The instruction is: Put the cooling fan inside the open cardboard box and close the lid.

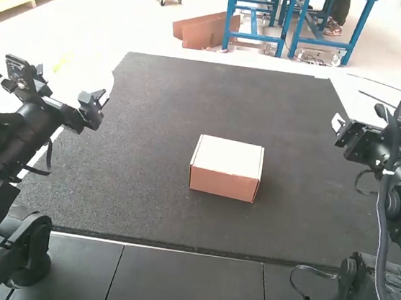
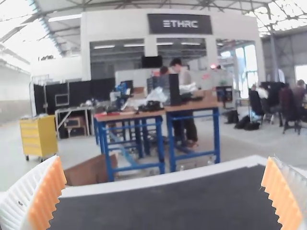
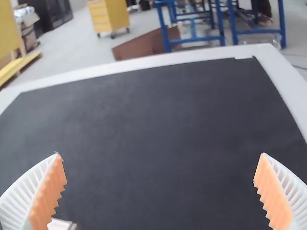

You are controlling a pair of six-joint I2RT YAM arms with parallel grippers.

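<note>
Small brown cardboard box (image 1: 226, 169) mid black mat (image 1: 154, 108), well off every edge, lid flat down. Looks finished; cooling fan judged inside, can't confirm. Left gripper (image 2: 161, 165) and right gripper (image 3: 159, 158) raised near mat's side edges, fingers apart, holding nothing. High view gives box; wrist views give spread orange pads (image 2: 45, 196).
</note>
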